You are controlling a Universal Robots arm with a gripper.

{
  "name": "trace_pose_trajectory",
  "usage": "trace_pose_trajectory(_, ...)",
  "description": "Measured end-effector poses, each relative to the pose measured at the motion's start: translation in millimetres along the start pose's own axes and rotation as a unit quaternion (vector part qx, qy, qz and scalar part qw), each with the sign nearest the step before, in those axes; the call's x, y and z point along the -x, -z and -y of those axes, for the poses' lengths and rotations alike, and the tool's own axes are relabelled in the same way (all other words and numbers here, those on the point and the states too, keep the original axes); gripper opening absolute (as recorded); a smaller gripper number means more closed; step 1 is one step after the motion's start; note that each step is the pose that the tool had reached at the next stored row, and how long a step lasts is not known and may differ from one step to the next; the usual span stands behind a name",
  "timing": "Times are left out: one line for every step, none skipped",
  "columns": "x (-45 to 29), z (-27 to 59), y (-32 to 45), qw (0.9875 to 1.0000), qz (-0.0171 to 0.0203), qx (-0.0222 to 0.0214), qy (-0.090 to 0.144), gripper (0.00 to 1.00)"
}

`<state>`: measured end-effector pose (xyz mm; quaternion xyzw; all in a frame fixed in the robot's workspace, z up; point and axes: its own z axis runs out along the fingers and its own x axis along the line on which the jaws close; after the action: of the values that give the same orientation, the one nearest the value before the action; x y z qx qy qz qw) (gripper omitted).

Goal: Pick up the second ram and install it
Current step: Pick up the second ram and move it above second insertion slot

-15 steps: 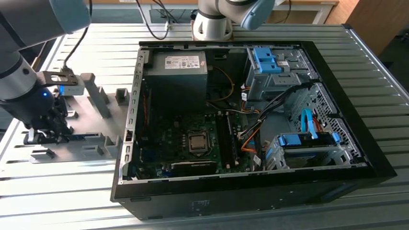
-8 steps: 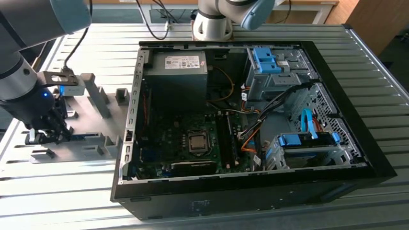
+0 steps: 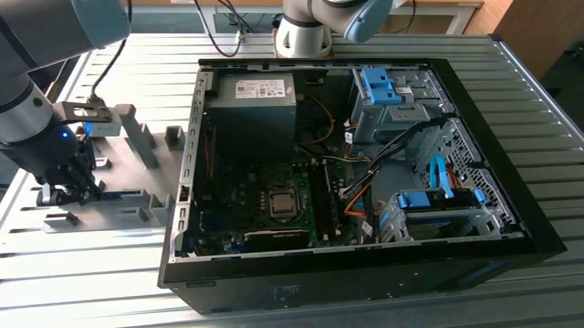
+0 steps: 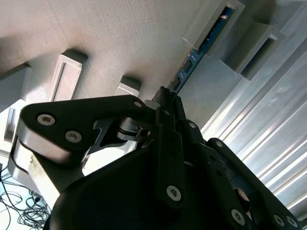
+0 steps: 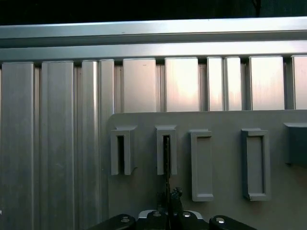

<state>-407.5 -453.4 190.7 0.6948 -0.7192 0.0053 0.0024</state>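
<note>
— On the tabletop (image 3: 155, 55), what takes up the most room?
— The tabletop itself is ribbed aluminium, long parallel slats. On it lies one black computer case (image 3: 365, 290), its inside open to view, with two blue plastic brackets (image 3: 379, 82) at the drive cages toward the exterior view's right.
— And beside the case?
— On the exterior view's left, one grey-and-blue arm (image 3: 27, 116) reaches down over a flat, matte grey holder plate (image 3: 119, 213) lying just beside the case.
— What stands on the plate?
— Grey rectangular blocks (image 5: 201, 165). The first wrist view gives four whole ones and the edge of a fifth: two narrow and slotted, the others wider frames.
— The hand?
— The black hand (image 4: 169, 96) is low over the plate. Its two fingers (image 4: 165, 124) are drawn close together, pinching the edge of the second ram (image 4: 191, 64).
— Where does that sit?
— It is one thin blue board with small dark chips on its face, standing on edge. Its near end is between the fingertips and its far end rests in a narrow slotted block. In the first wrist view it is a dark sliver in one of the two narrow blocks, straight beyond the fingers.
</note>
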Motion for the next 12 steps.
trace_pose_trajectory(0.0,0.0,0.0,1.0,0.0,0.0,0.0,0.2)
trace_pose_trajectory(0.0,0.0,0.0,1.0,0.0,0.0,0.0,0.14)
trace_pose_trajectory(0.0,0.0,0.0,1.0,0.0,0.0,0.0,0.14)
trace_pose_trajectory(0.0,0.0,0.0,1.0,0.0,0.0,0.0,0.14)
trace_pose_trajectory(0.0,0.0,0.0,1.0,0.0,0.0,0.0,0.14)
trace_pose_trajectory(0.0,0.0,0.0,1.0,0.0,0.0,0.0,0.14)
trace_pose_trajectory(0.0,0.0,0.0,1.0,0.0,0.0,0.0,0.14)
trace_pose_trajectory(0.0,0.0,0.0,1.0,0.0,0.0,0.0,0.14)
trace_pose_trajectory(0.0,0.0,0.0,1.0,0.0,0.0,0.0,0.14)
trace_pose_trajectory(0.0,0.0,0.0,1.0,-0.0001,0.0,0.0,0.14)
trace_pose_trajectory(0.0,0.0,0.0,1.0,0.0,0.0,0.0,0.14)
trace_pose_trajectory(0.0,0.0,0.0,1.0,-0.0001,0.0,0.0,0.14)
